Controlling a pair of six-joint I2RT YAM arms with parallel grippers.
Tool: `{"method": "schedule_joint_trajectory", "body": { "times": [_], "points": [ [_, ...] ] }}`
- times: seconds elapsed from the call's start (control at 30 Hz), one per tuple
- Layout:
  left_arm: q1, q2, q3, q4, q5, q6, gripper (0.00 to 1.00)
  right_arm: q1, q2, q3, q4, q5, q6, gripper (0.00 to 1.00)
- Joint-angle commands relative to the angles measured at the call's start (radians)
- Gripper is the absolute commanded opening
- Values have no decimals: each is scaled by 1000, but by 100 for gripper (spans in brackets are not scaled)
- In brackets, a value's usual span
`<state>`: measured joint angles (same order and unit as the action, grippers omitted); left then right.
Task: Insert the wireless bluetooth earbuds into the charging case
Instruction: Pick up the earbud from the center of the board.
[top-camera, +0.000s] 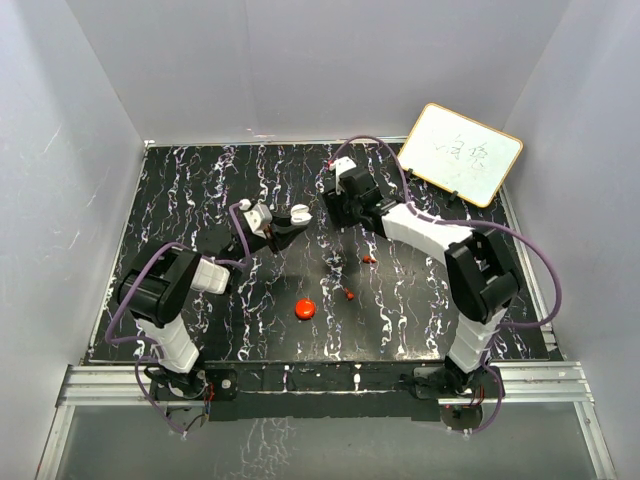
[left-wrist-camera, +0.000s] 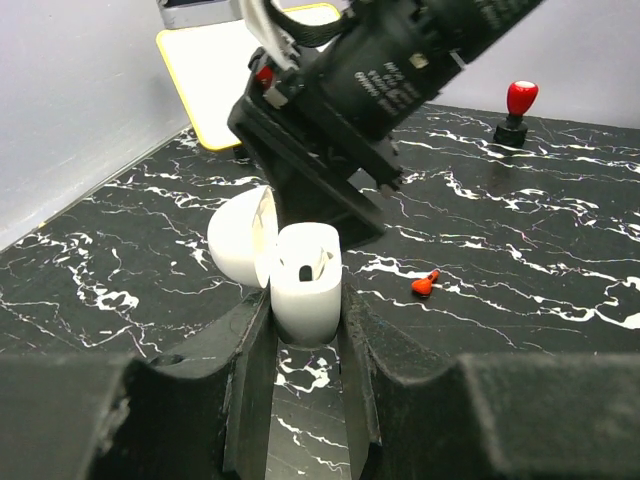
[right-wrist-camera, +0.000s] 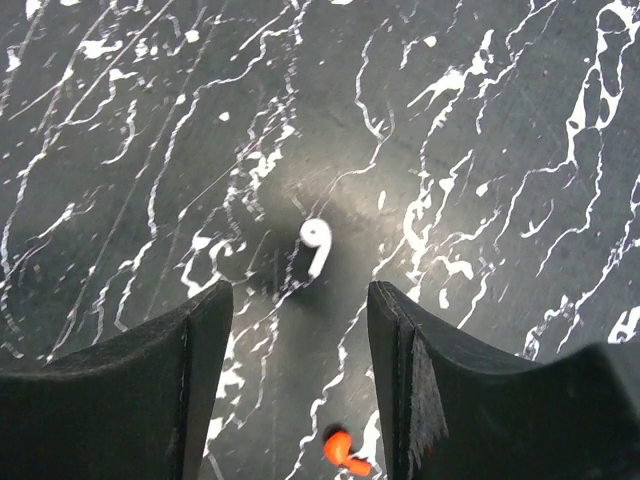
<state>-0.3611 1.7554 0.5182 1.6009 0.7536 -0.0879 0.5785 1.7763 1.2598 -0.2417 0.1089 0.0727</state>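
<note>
My left gripper (top-camera: 283, 226) is shut on the white charging case (left-wrist-camera: 305, 285) and holds it upright with its lid (left-wrist-camera: 240, 238) open to the back. The case also shows in the top view (top-camera: 299, 214). My right gripper (right-wrist-camera: 300, 296) is open and empty, hovering above the whitish earbud (right-wrist-camera: 315, 244), which lies on the table just ahead of the fingertips. One red earbud (right-wrist-camera: 345, 451) lies between the right fingers, nearer the wrist. Two red earbuds (top-camera: 368, 259) (top-camera: 349, 295) show in the top view. One red earbud lies right of the case (left-wrist-camera: 425, 285).
A red round puck (top-camera: 305, 308) lies on the black marbled table (top-camera: 200, 190), near the front. A yellow-framed whiteboard (top-camera: 460, 152) leans at the back right. A small red-capped black post (left-wrist-camera: 518, 108) stands further off. The right arm (left-wrist-camera: 390, 70) reaches just right of the case.
</note>
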Motion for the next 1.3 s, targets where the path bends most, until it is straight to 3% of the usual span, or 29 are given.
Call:
{"method": "schedule_joint_trajectory", "body": {
  "times": [0.0,0.43,1.27],
  "points": [
    [12,-65,-16,183,2,23,0,-76,65,89,27,-109,-73,53],
    [15,-57,-10,185,12,13,0,-132,178,129,53,-310,-218,52],
    [17,-57,-12,185,16,14,0,-131,275,160,52,-330,-248,48]
  ]
}}
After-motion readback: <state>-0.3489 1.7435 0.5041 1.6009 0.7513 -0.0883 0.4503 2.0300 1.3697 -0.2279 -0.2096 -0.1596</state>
